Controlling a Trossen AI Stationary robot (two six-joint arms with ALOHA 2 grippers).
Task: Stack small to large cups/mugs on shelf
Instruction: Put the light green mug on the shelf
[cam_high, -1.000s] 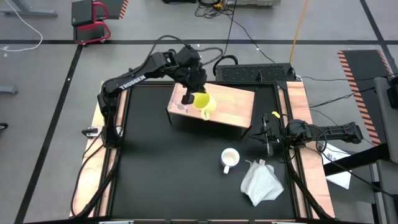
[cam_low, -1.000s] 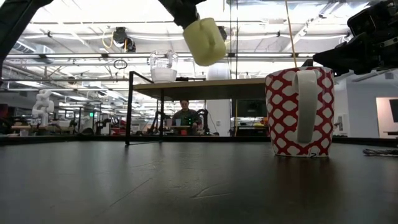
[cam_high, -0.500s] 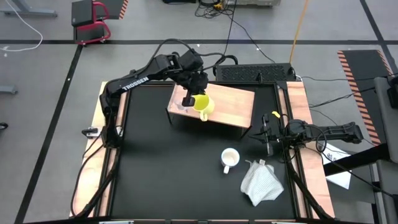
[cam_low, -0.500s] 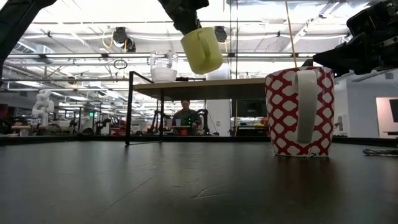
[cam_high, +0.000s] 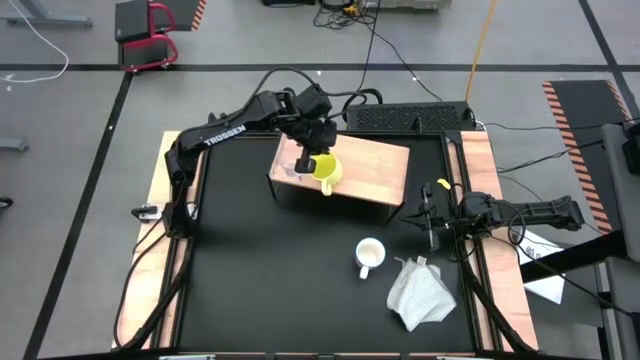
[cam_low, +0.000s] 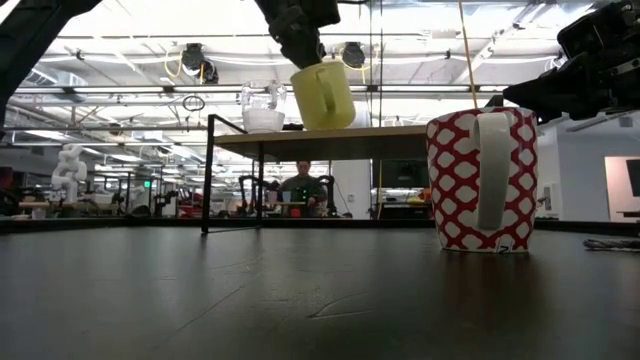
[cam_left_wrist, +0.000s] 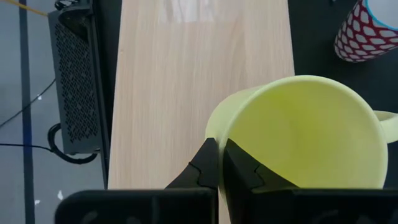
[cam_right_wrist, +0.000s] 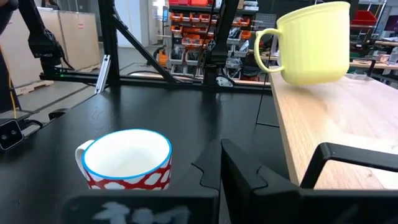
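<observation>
The left gripper (cam_high: 318, 160) holds the yellow mug (cam_high: 326, 170) over the shelf (cam_high: 375, 170). The jaws are closed on the rim of the mug: in the left wrist view one finger (cam_left_wrist: 244, 173) is inside the wall and the other one is outside. I think it is held by the rim so that the base is free to come down flat on the board. In the right wrist view the mug (cam_right_wrist: 313, 42) is nearly upright and there is a gap under it, so it is not yet resting on the shelf. The handle points away from the jaws.

The glass cup (cam_low: 262, 106) already stands on the shelf, just beside the mug. The white mug (cam_high: 369, 256) is on the table, well apart from the shelf, near the cloth (cam_high: 420, 290).

The right gripper (cam_high: 432, 215) waits at the right edge of the table, and I cannot tell if it is open
</observation>
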